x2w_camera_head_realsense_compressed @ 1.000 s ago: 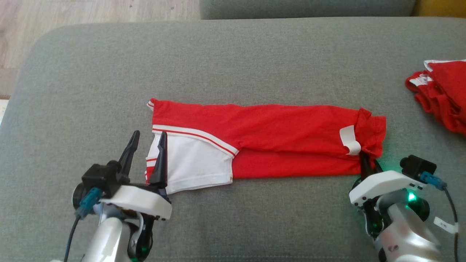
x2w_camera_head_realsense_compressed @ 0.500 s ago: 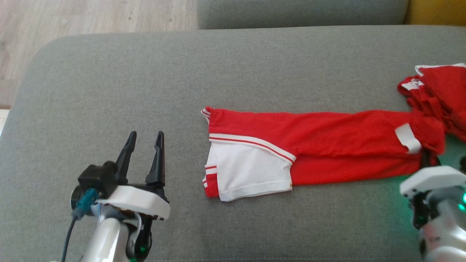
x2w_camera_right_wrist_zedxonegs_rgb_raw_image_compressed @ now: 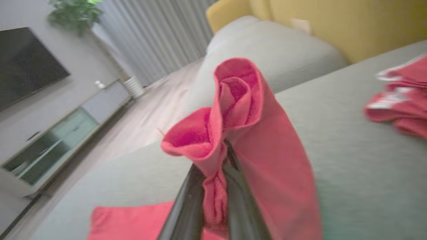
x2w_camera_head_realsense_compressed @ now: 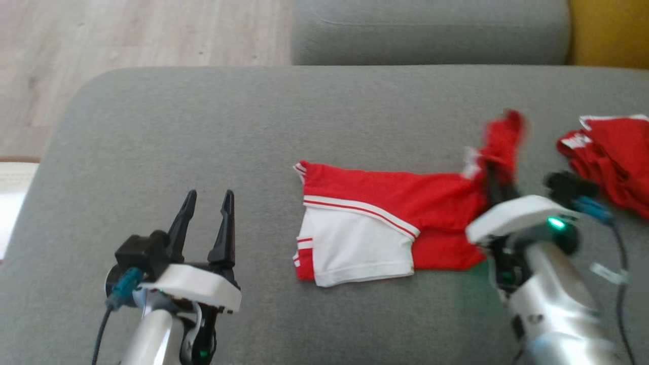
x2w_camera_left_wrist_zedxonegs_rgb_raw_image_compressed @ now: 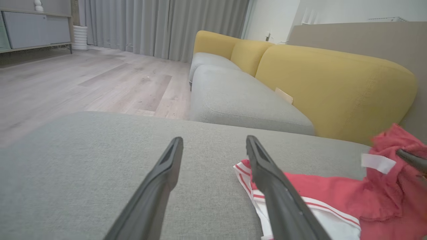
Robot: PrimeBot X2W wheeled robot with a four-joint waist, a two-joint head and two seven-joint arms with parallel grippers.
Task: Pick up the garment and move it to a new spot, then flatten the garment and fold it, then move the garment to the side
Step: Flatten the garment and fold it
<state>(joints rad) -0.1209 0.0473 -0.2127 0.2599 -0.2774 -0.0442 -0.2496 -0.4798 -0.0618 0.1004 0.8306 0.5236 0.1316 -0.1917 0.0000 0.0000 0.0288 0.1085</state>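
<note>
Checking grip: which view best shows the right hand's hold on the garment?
Right wrist view: close up, the right hand shut on bunched garment. Head view shows it blurred; left wrist view, a fingertip at the lifted end.

Garment: red jersey with white sleeve panel, edged in red-and-white stripes. Folded lengthwise into narrow band. Left portion lay flat on grey sofa cushion, sleeve panel at band's left end, on side nearest robot. Right end stood lifted clear of cushion, bunched and rolled, pinched between closed fingers of right gripper. White tag showed on lifted end. Lifted part was blurred in head view.
</note>
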